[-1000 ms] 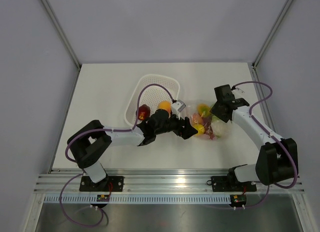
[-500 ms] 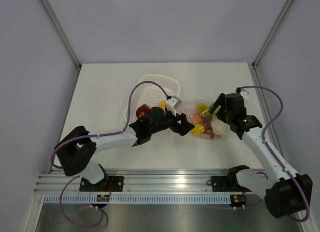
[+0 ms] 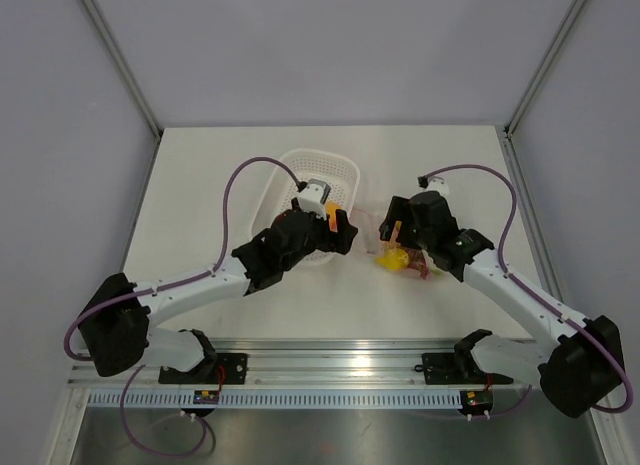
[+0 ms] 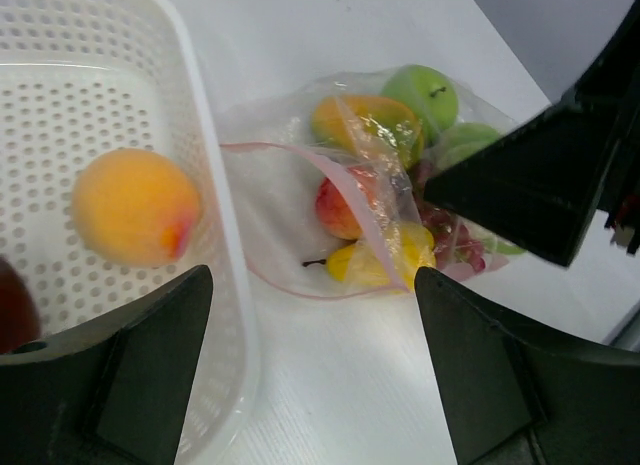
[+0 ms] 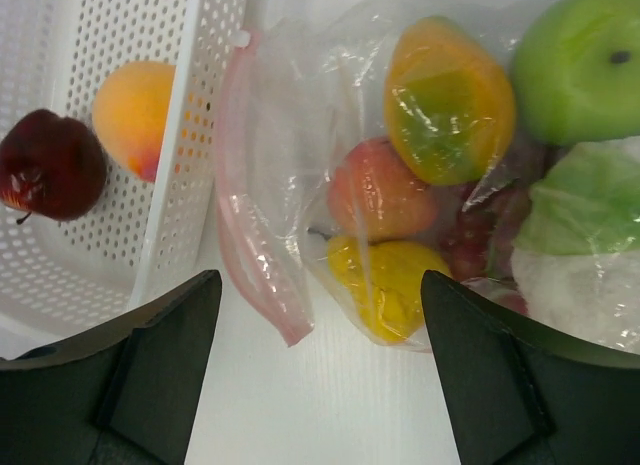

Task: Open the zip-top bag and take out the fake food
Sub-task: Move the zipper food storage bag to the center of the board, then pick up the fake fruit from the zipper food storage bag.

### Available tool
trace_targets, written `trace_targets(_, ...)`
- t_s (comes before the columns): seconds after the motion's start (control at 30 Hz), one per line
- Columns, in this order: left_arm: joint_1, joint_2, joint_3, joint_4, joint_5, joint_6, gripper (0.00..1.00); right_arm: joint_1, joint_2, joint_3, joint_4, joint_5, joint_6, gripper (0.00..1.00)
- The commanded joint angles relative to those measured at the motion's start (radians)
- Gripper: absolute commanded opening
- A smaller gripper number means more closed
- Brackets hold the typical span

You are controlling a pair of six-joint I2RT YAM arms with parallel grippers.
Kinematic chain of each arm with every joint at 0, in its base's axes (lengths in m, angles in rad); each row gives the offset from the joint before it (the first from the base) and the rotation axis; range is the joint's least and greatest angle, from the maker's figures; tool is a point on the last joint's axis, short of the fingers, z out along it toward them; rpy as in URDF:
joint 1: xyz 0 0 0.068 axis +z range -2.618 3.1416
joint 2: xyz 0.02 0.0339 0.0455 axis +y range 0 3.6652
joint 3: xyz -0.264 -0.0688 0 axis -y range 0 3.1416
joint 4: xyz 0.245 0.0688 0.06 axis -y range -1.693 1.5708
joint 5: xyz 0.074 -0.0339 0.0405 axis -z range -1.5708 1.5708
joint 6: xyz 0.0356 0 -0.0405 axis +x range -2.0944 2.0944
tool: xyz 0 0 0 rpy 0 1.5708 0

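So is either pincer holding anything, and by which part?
Nothing is held: left pincer and right pincer both stand open and empty near the zip-top bag.

My gripper (image 4: 312,285) spread wide, nothing held; zip-top bag (image 4: 280,205) with fake food (image 4: 365,120) just beside white basket (image 4: 215,235), orange fruit (image 4: 135,205) in basket

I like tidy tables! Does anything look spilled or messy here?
Nothing is spilled. The zip-top bag lies crumpled beside the white basket, mouth gaping, with fruit inside it. A peach and a dark red apple sit in the basket.
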Motion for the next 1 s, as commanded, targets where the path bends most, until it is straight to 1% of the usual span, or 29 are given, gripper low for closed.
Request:
trace_targets(0.0, 0.017, -0.07, 0.005, -0.064, -0.167, -0.021, 0.86, 0.053, 0.041, 0.063, 0.05, 0.065, -0.053, 0.87)
trace_targets(0.03, 0.024, -0.085, -0.002, -0.071, -0.178, -0.038, 0.87, 0.059, 0.05, 0.064, 0.067, 0.039, -0.06, 0.85)
trace_targets(0.07, 0.034, -0.117, -0.012, -0.072, -0.188, -0.046, 0.87, 0.064, 0.058, 0.066, 0.071, 0.034, -0.067, 0.82)
trace_targets(0.13, 0.057, -0.152, -0.034, -0.076, -0.201, -0.067, 0.87, 0.079, 0.081, 0.077, 0.084, 0.036, -0.079, 0.8)
trace_targets(0.23, 0.1, -0.206, -0.055, -0.113, -0.218, -0.11, 0.88, 0.108, 0.122, 0.104, 0.084, 0.075, -0.097, 0.79)
trace_targets(0.27, 0.129, -0.218, -0.061, -0.121, -0.204, -0.123, 0.88, 0.131, 0.136, 0.113, 0.084, 0.089, -0.106, 0.79)
trace_targets(0.33, 0.154, -0.249, -0.083, -0.121, -0.186, -0.147, 0.88, 0.151, 0.18, 0.146, 0.078, 0.131, -0.117, 0.79)
trace_targets(0.4, 0.182, -0.261, -0.087, -0.122, -0.159, -0.153, 0.88, 0.186, 0.229, 0.17, 0.068, 0.16, -0.13, 0.79)
trace_targets(0.5, 0.188, -0.262, -0.086, -0.121, -0.142, -0.138, 0.87, 0.209, 0.278, 0.21, 0.048, 0.211, -0.136, 0.8)
trace_targets(0.73, 0.188, -0.243, -0.078, -0.121, -0.118, -0.123, 0.86, 0.222, 0.358, 0.262, 0.015, 0.269, -0.143, 0.77)
trace_targets(0.83, 0.188, -0.228, -0.075, -0.108, -0.086, -0.102, 0.85, 0.223, 0.389, 0.281, -0.002, 0.281, -0.146, 0.71)
trace_targets(0.87, 0.188, -0.214, -0.072, -0.11, -0.066, -0.092, 0.83, 0.223, 0.392, 0.282, -0.007, 0.281, -0.146, 0.67)
trace_targets(0.93, 0.186, -0.194, -0.052, -0.127, -0.057, -0.059, 0.82, 0.223, 0.4, 0.284, -0.011, 0.281, -0.145, 0.57)
trace_targets(0.97, 0.186, -0.173, -0.046, -0.128, -0.052, -0.048, 0.81, 0.223, 0.397, 0.284, -0.013, 0.281, -0.145, 0.47)
